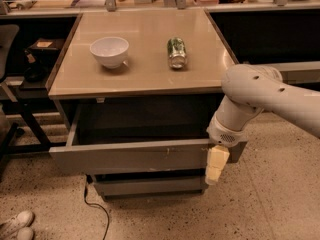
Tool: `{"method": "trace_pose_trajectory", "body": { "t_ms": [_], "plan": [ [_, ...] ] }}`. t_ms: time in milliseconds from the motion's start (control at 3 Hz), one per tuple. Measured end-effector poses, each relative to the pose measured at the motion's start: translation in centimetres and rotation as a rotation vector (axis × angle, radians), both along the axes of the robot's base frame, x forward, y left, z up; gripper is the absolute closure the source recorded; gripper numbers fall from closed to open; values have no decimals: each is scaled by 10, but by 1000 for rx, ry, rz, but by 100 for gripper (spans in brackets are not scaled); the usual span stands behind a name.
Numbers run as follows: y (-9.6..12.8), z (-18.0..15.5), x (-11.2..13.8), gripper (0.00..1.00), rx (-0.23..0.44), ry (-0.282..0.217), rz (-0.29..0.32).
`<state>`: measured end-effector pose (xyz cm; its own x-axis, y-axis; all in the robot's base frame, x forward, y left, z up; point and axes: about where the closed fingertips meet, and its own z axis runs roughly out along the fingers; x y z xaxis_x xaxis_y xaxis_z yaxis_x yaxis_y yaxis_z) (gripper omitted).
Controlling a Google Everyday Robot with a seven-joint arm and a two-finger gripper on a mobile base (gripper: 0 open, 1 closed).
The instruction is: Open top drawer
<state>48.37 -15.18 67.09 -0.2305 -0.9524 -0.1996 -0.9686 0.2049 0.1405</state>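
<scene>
The top drawer [130, 156] is a wide grey handle-less front with small pale scratches right of centre. It stands pulled well out from the cabinet, and its dark interior [140, 121] shows behind the front. My gripper [215, 165] hangs down from the white arm at the drawer front's right end, its cream fingers [217, 163] against the front's right edge. A narrower grey drawer front [150, 185] sits shut just below.
A white bowl [109, 51] and a green can [176, 52] lying on its side rest on the beige cabinet top [145, 74]. A black cable [97, 209] trails on the speckled floor. White shoes [15, 225] lie at lower left. A dark chair and shelf stand at left.
</scene>
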Motion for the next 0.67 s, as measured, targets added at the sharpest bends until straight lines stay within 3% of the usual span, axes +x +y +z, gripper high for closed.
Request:
{"method": "trace_pose_trajectory", "body": {
  "t_ms": [333, 667],
  "plan": [
    [5, -4, 4, 0, 4, 4, 13],
    [-2, -9, -12, 0, -13, 54, 20]
  ]
}}
